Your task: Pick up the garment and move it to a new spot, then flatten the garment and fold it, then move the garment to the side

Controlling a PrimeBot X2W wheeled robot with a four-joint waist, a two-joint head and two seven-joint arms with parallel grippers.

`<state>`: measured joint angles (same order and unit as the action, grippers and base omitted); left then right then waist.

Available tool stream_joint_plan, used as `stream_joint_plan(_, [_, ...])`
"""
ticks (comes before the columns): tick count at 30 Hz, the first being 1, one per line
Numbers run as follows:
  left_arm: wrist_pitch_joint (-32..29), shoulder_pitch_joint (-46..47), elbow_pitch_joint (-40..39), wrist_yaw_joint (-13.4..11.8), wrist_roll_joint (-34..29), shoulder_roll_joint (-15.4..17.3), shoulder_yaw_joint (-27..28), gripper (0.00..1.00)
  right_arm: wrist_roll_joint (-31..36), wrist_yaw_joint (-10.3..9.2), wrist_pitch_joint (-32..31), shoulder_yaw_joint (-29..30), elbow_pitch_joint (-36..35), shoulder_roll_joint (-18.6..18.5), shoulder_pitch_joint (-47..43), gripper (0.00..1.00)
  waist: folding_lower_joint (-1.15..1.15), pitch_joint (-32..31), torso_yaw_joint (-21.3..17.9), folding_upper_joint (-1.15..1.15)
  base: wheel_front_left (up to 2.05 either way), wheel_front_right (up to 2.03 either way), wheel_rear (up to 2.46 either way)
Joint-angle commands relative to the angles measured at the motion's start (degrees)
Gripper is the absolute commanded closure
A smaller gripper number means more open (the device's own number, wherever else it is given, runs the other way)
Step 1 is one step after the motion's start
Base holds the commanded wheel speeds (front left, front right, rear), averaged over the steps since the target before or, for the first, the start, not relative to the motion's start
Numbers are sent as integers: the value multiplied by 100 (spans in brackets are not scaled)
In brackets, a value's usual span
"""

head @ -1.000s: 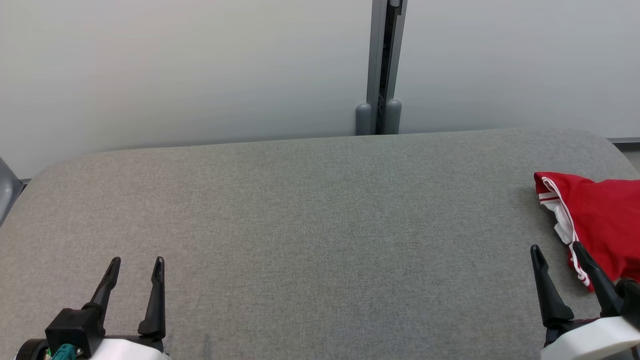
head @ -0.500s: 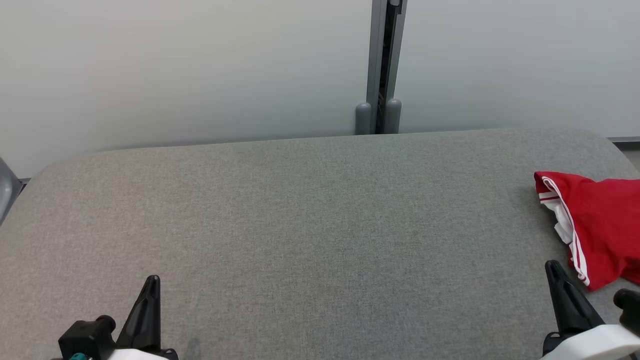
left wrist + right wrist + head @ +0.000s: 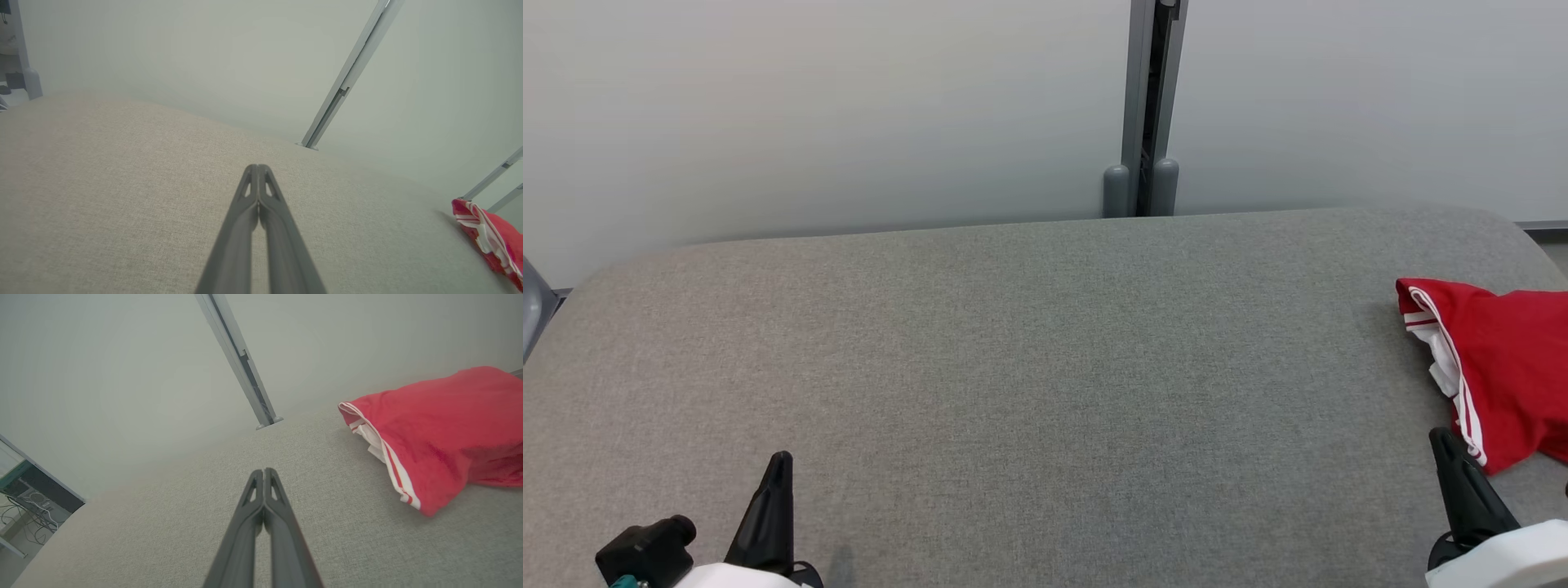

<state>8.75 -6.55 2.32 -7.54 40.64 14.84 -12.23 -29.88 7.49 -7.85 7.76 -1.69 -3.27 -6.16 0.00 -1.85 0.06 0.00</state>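
The red, white-striped garment (image 3: 1503, 367) is lying crumpled at the worktop's (image 3: 1045, 367) right edge. The left fingers (image 3: 768, 523) are pressing together near the near left corner. The right fingers (image 3: 1466, 498), also pressing together, are pointing just beside the garment without touching it.

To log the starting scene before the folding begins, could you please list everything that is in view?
garment: one, red with white stripes, bunched at the table's right edge.
table: one, grey fabric top, across the foreground.
wall panels: two, pale, behind the table.
post: one, grey, between the panels.
cables: several, dark, beyond the table, right wrist view.
left gripper: one, dark fingers shut, empty, over the table's near left.
right gripper: one, dark fingers shut, empty, beside the garment, not touching.
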Motion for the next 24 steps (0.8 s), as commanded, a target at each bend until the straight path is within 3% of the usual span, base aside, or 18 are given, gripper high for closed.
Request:
stream_joint_plan(1, [-7,198,-57,62,189,6,65,100,-228,1,-46,78,-35,-25,156,100,0,2,0,0,0,0,0])
stream_joint_plan(24, [-69,348,110,525,1766,-367,215,100,-2098,1,-413,434,370,-10,409,100,0,44,-1,0,0,0,0])
